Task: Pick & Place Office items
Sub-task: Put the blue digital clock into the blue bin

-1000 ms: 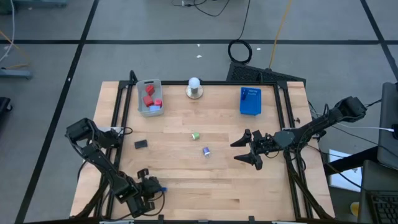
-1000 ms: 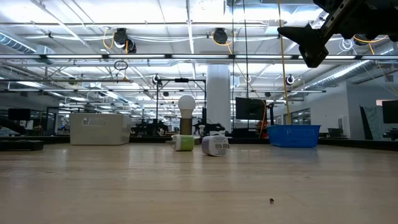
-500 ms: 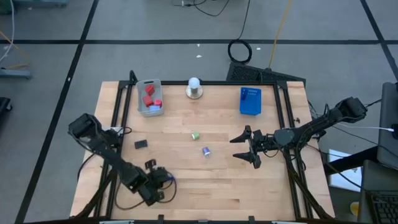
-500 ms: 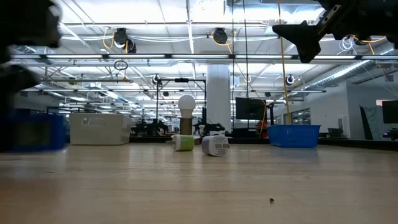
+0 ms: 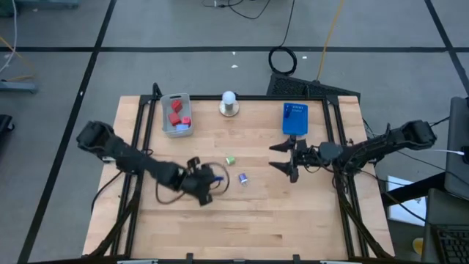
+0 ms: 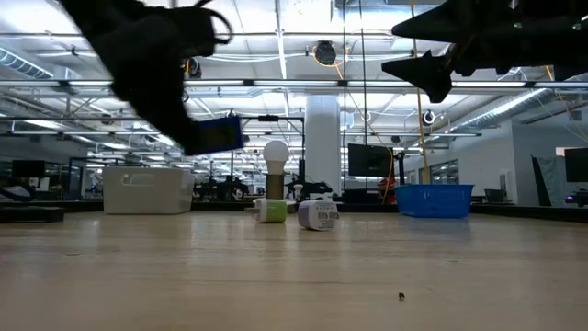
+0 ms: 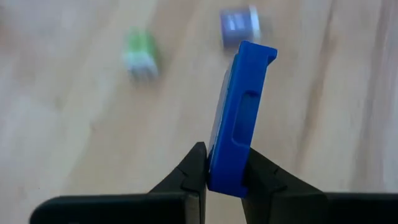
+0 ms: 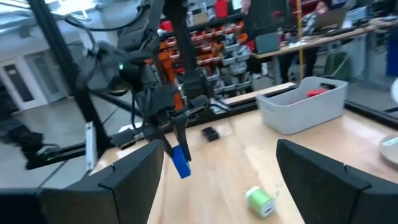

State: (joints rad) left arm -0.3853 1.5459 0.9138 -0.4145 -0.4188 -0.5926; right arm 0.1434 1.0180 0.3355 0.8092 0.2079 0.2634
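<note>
No legible writing on blue block [image 7: 239, 118] in left claw [image 7: 224, 171].

Bright even overhead light, some motion blur.
Ceiling strip lamps [image 6: 230, 14] glare in the low view; the left arm [image 6: 147, 64] smears dark there; green item [image 7: 140, 53] and purple item [image 7: 239, 26] sit soft, unfocused; worktop [image 5: 256, 213] shadows faint.

A robotics lab or workshop in an open industrial hall. Above the wooden table [image 6: 294, 267] run exposed ceiling beams [image 6: 276, 85] and strip lights; behind it stand monitors [image 6: 369, 160] and a white pillar [image 6: 322, 145]. Shelves of red bins [image 8: 214, 46] line the far side.
</note>
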